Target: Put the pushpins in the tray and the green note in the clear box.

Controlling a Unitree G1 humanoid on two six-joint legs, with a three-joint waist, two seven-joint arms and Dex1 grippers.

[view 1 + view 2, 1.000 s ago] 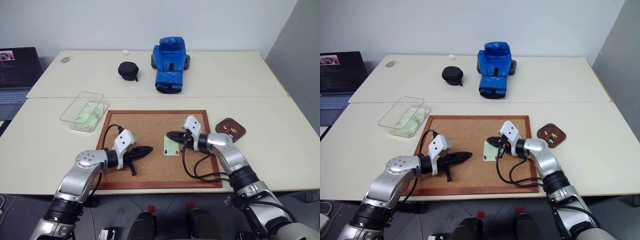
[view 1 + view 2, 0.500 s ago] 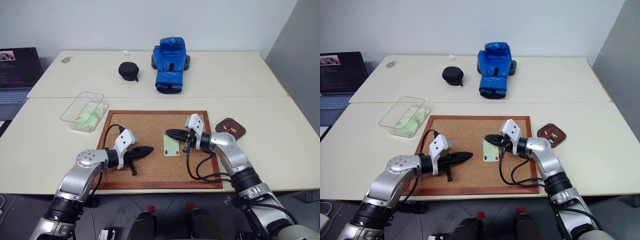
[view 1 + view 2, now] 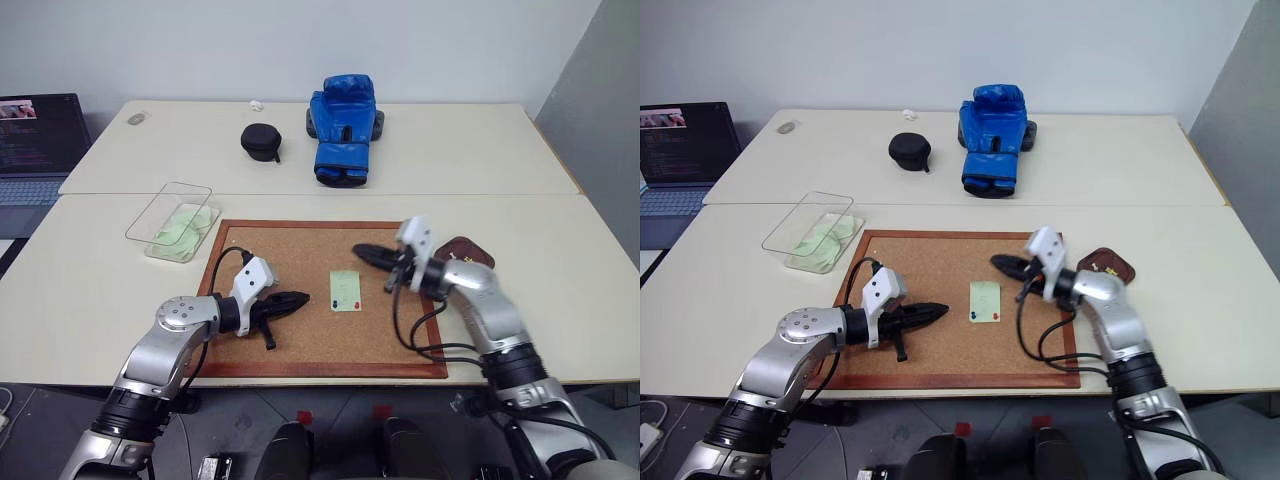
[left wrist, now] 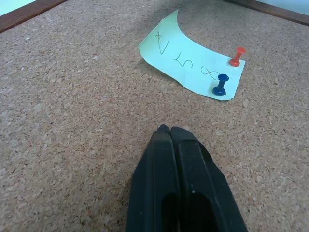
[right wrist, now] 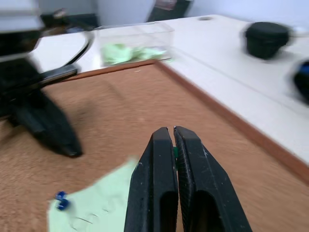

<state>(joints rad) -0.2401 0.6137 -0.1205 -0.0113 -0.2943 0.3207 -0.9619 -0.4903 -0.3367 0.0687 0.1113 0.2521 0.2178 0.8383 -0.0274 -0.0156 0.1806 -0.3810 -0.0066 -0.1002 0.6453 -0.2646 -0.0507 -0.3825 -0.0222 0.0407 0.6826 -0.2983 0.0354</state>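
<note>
Both jaws are pinched shut. Right gripper (image 5: 173,131) has a green pushpin (image 5: 175,152) nipped between its tips, up over the cork board (image 3: 290,250), just right of the green note (image 3: 346,290). That note lies mid-board with a blue pin (image 4: 220,85) and red pin (image 4: 236,56) stuck in its near edge. Left gripper (image 3: 303,299) sits empty left of it. Brown tray (image 3: 1118,267) is off the board's right side, clear box (image 3: 168,221) far-left.

Silver arms; black cables; black-fingered end effector (image 3: 300,299).
</note>
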